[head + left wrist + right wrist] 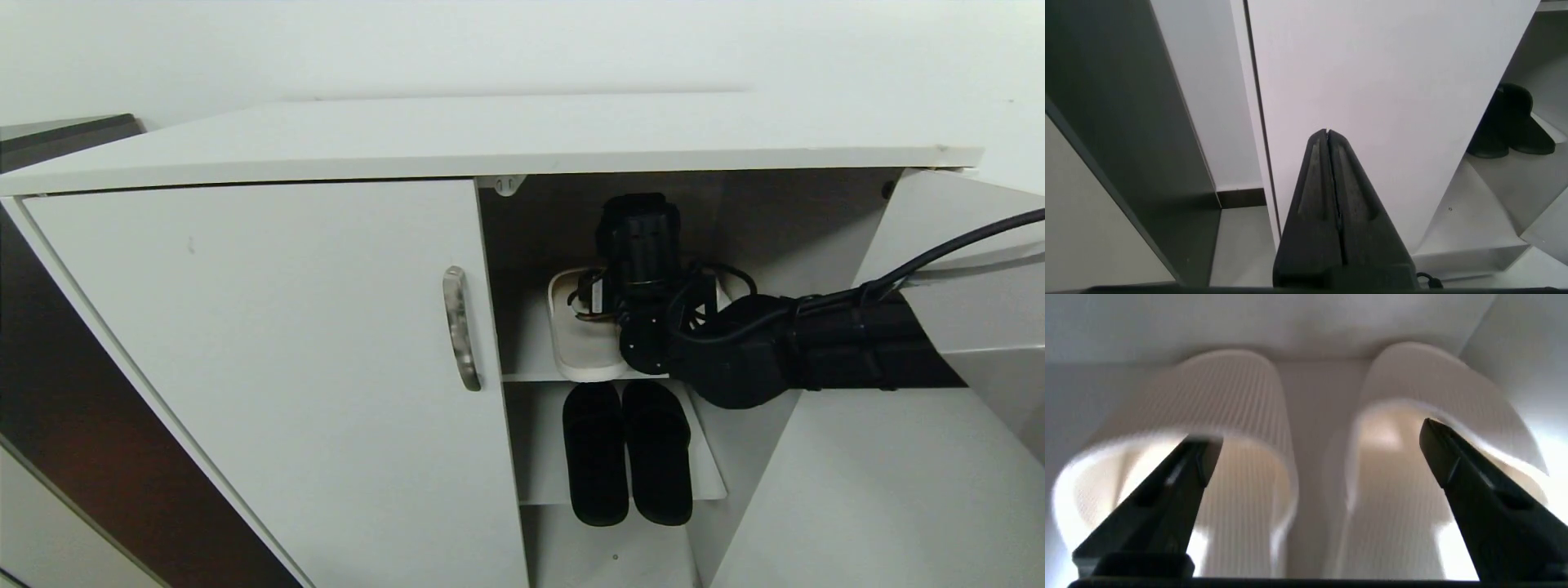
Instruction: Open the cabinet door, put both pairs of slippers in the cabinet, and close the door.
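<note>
Right arm (759,347) is nearest in the head view, running in from the right into the cabinet (490,139), wrist over the upper shelf (526,343). Right door (882,490) is swung open, left door (269,367) is shut, with its handle (461,327) upright by the inner edge. White slippers (584,351) sit on the upper shelf under the wrist, heel just over the front lip. Black slippers (627,453) lie side by side on the lower shelf (539,457), touching, heels overhanging the front.

Left wrist view: left gripper (1327,139) has its fingers pressed flat together with nothing between them, facing the shut left door. Black slippers (1507,122) show past the door edge.

Right wrist view: right gripper (1317,437) is spread wide, one finger over each of the white slippers (1233,400), which lie side by side. No grip on either.
</note>
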